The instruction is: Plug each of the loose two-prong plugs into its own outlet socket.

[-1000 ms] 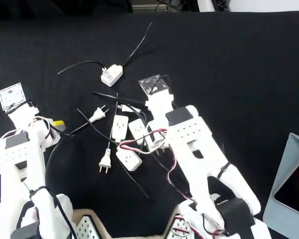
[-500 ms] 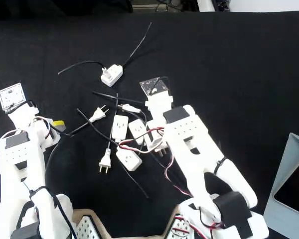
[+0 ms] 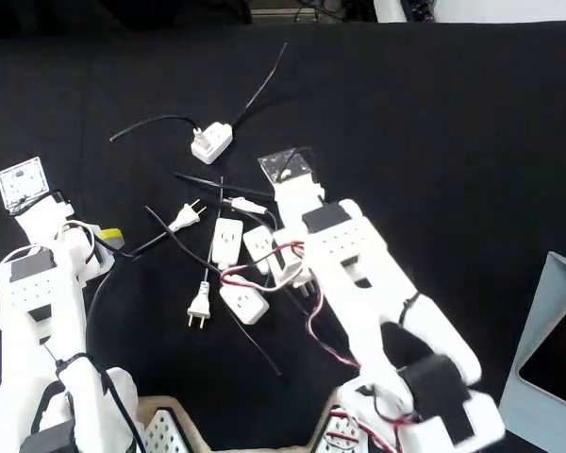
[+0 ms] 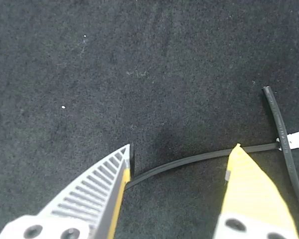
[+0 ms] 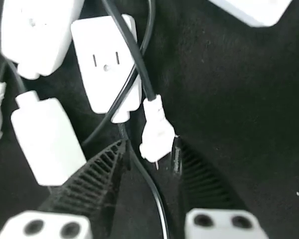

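My right gripper (image 5: 149, 149) hangs low over the cluster of white outlet blocks (image 3: 228, 241). Its black fingers stand open on either side of a small white two-prong plug (image 5: 157, 132) whose black cord runs across an outlet block (image 5: 107, 64) lying socket face up. Two more loose plugs (image 3: 186, 219) (image 3: 199, 310) lie on the black mat left of the cluster. My left gripper (image 4: 182, 152) is at the left of the table, open, its grey and yellow fingers straddling a black cord (image 4: 189, 158) on the mat.
A white adapter (image 3: 210, 142) with a cord lies farther back. Black cords cross the mat around the outlets. A grey-blue bin (image 3: 547, 359) stands at the right edge. A tan base (image 3: 170, 425) sits at the front between the arms.
The right arm has swung a little to the left over the outlet cluster. The left arm and the plugs on the mat have stayed put.
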Robot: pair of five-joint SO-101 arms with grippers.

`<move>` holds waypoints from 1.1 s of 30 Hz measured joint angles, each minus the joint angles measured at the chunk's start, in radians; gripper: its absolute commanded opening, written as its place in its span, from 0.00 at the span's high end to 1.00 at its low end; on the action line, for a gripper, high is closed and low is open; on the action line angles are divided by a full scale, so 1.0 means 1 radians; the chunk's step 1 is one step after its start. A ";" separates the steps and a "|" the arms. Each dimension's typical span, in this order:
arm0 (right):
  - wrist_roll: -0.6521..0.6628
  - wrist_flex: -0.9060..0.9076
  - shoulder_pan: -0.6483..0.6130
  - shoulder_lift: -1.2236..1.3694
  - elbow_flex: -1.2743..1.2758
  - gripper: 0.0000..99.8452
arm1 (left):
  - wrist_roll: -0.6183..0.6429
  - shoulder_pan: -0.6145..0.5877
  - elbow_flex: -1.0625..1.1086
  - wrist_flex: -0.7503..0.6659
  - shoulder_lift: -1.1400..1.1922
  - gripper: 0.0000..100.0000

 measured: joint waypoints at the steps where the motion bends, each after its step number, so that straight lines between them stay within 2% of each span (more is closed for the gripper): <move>1: 0.000 -0.012 0.000 0.017 0.000 0.87 | 0.000 0.000 0.000 0.000 0.000 0.70; 13: -0.002 -0.032 0.017 0.196 -0.057 0.88 | 0.000 0.000 0.000 0.000 0.000 0.70; 19: -0.002 -0.032 0.018 0.198 -0.057 0.99 | 0.000 0.000 0.000 0.000 0.000 0.70; 33: 0.043 -0.026 0.018 0.204 -0.064 0.97 | 0.000 0.000 0.012 0.000 0.000 0.70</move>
